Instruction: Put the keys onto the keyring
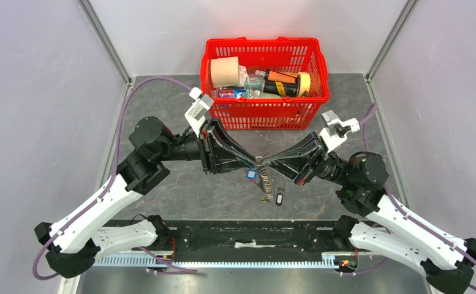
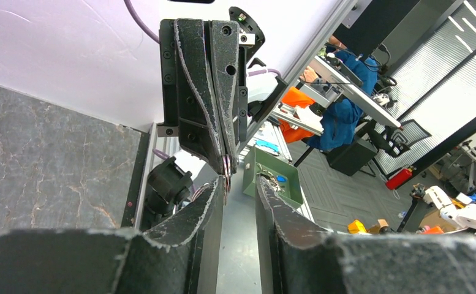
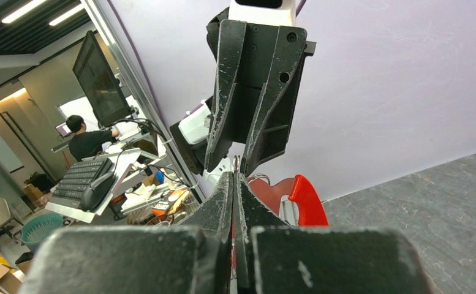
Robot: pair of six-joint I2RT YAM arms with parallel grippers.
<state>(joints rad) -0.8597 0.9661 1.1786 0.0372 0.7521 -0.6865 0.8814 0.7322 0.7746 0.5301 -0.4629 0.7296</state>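
Observation:
My two grippers meet tip to tip above the middle of the table. The right gripper [image 1: 264, 162] [image 3: 234, 177] is shut on the keyring, whose thin ring [image 2: 226, 166] sticks out of its tips. Something red shows beside its fingers. The left gripper [image 1: 253, 162] [image 2: 241, 184] stands open around that ring, one finger [image 2: 214, 193] touching it. The silvery coil [image 1: 264, 180] hangs below the grip. A blue-tagged key [image 1: 250, 174] hangs beside the coil. A black-headed key [image 1: 279, 198] is at its lower end, by the brass clasp [image 1: 264, 197].
A red basket [image 1: 264, 116] with a tape roll, bottles and other items stands at the back of the table, just behind both grippers. The arms' black base rail [image 1: 247, 236] runs along the near edge. Metal posts frame the back corners.

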